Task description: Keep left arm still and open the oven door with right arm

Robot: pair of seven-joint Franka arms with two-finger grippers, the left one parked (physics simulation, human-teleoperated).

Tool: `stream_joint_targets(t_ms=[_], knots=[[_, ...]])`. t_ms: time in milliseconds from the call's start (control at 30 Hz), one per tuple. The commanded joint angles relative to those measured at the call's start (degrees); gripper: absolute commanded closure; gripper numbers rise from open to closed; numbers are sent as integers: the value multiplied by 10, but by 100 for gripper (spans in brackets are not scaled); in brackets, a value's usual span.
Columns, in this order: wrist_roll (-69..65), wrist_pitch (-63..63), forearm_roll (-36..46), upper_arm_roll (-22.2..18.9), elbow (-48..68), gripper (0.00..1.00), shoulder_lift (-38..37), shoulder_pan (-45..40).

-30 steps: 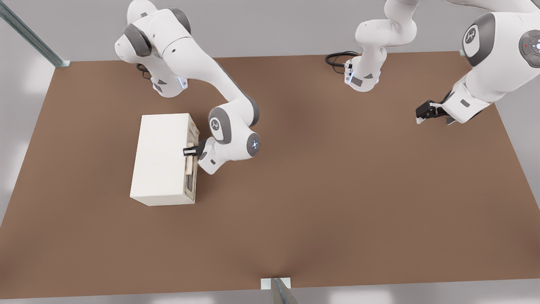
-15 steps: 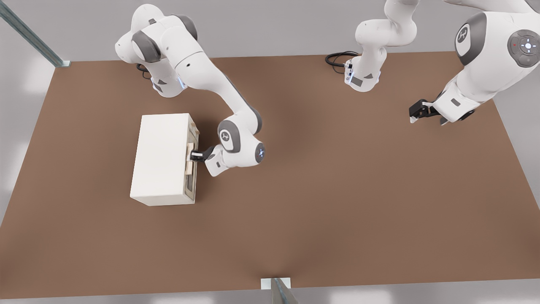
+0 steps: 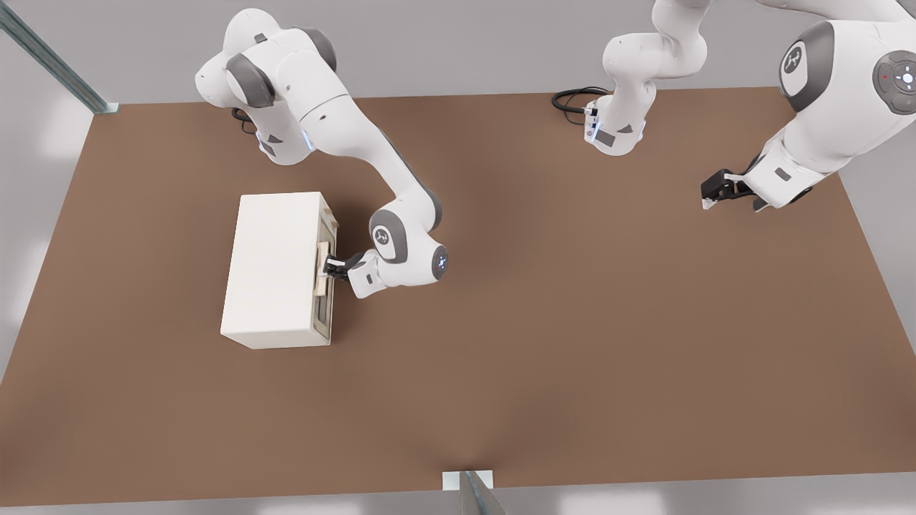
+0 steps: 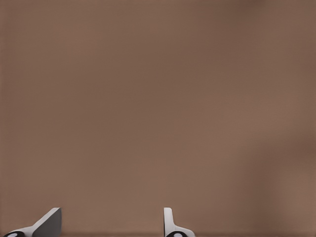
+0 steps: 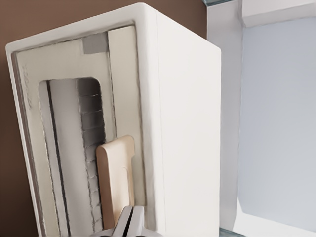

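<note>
The cream-white toaster oven stands on the brown table, toward the front view's left. Its oven door faces the front view's right and looks closed, flush in its frame. The pale tan handle runs along the door. My right arm reaches down to it, and the gripper sits against the handle's edge near its middle. Its fingertips are pressed together, and nothing shows between them. The left arm's gripper hangs over the table's far right side.
Both arm bases stand at the table's back edge, with a black cable beside one. A metal post rises at the front edge. Bare brown table lies under the left arm's gripper.
My gripper has drawn back from over the oven's top edge to the handle's outer side and shifted slightly along it. The door has not moved. The left arm wavered slightly.
</note>
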Motion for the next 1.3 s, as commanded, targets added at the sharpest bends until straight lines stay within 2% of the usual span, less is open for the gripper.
stream_joint_targets(t_ms=[0,267,333,433,467,533,567,633,667,1267], knots=[[68,3,2,0,0,79,0,0],[74,12,2,2,3,79,6,8],[70,12,24,4,44,79,3,11],[73,3,133,6,136,79,-6,14],[51,12,211,7,120,79,-62,-21],[-274,29,352,9,42,79,-218,-165],[-497,22,382,3,15,0,-286,-229],[-526,19,367,-44,49,0,-301,-248],[-532,18,340,-42,69,0,-301,-248],[-529,27,341,-41,64,0,-297,-250]])
